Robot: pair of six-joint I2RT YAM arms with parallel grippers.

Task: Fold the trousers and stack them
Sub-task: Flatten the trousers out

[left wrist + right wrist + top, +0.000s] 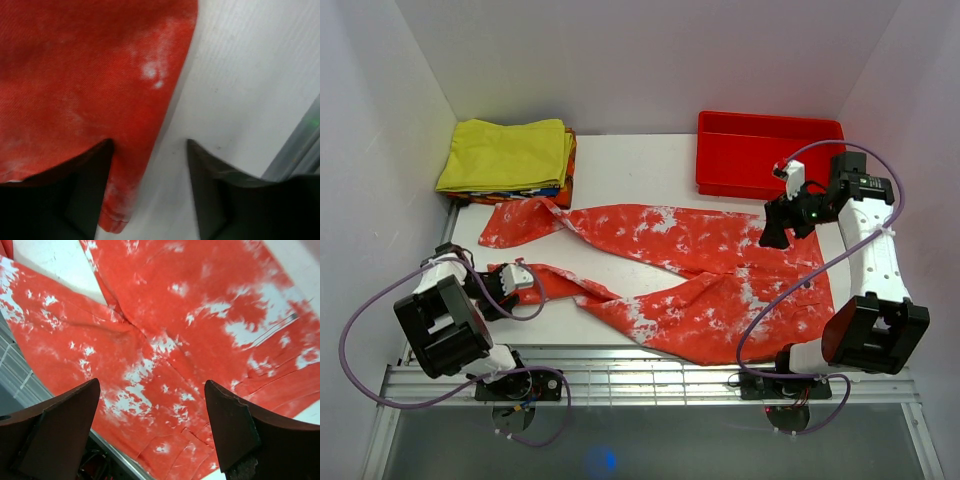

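Open and empty, my left end effector (149,145) straddles a cuff (120,215) of the trousers (690,270), which stretch rightward along the desk (620,160).

Overhead view, close wrist views (trousers (690,245) shared)

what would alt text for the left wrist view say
The end of one red-orange, white-blotched leg of the trousers lies on a white table, filling the upper left. The left hand is open, its dark fingers straddling the cloth's edge.

Yellow folded garment (505,152), red tray (767,152), table (630,165).
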